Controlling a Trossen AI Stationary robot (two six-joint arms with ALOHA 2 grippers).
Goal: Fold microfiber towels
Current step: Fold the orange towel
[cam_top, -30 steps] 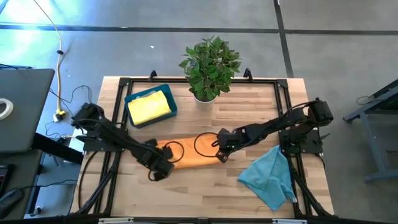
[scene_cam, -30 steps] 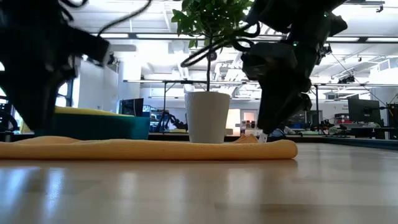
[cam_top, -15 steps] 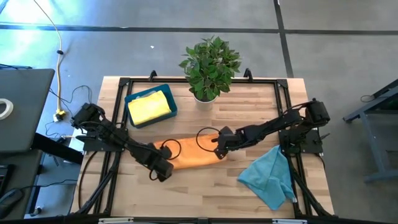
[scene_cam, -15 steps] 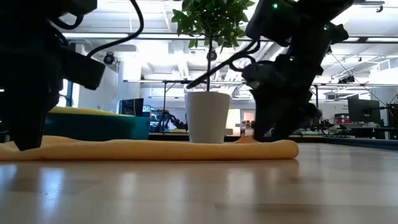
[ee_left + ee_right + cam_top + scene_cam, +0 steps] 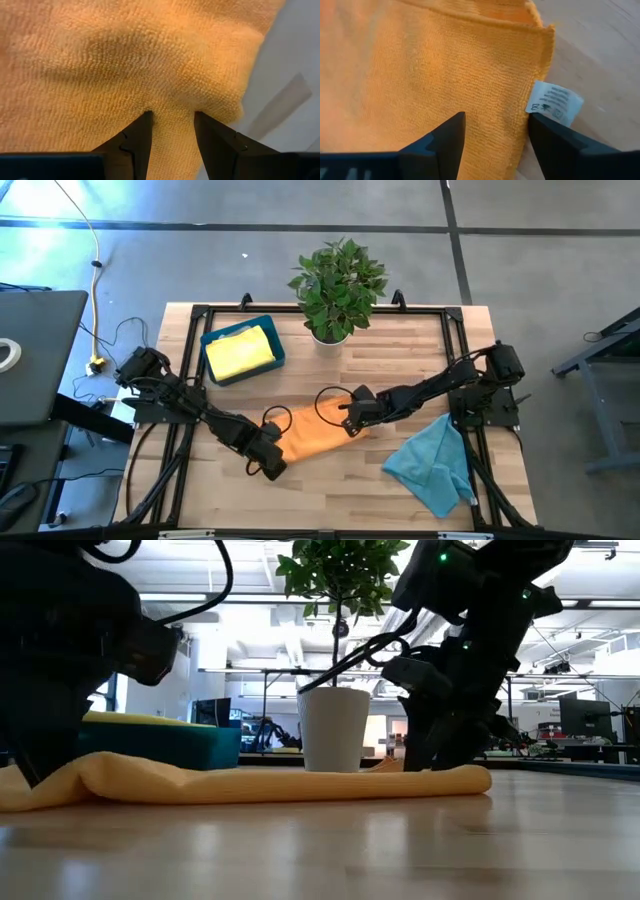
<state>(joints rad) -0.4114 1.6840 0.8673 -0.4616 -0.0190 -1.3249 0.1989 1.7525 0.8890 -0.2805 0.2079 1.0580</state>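
Note:
An orange microfiber towel [image 5: 318, 435] lies as a folded strip on the middle of the table. My left gripper [image 5: 272, 462] is at its left end, pointing steeply down and part open on the cloth. The left end rises in a low hump [image 5: 100, 768]. My right gripper [image 5: 350, 423] stands open over the towel's right end. Its fingers straddle the hemmed edge beside a white label [image 5: 554, 102]. A teal towel [image 5: 432, 462] lies crumpled at the near right. A yellow towel [image 5: 240, 352] lies in the blue tray [image 5: 272, 340]. My left gripper holds its two fingers apart on the orange cloth [image 5: 172, 131], close to the towel's left edge. It comes from above, pointing steeply down. The cloth lies smooth between the fingertips, and the rest of the towel lies on the table. My right gripper's fingertips [image 5: 451, 125] stand on or just above the towel; I cannot tell whether they touch it.
A potted plant [image 5: 335, 285] in a white pot stands at the far middle of the table. Black frame rails [image 5: 190, 360] run along the table's sides. Bare wood lies along the near edge between the arms.
My left gripper has gone toward the near edge and a little to the right, sinking and rolling. It has drawn the towel's left end along into a hump, while the right end has stayed down. My right gripper has sunk onto the right end, its fingers now wider apart.

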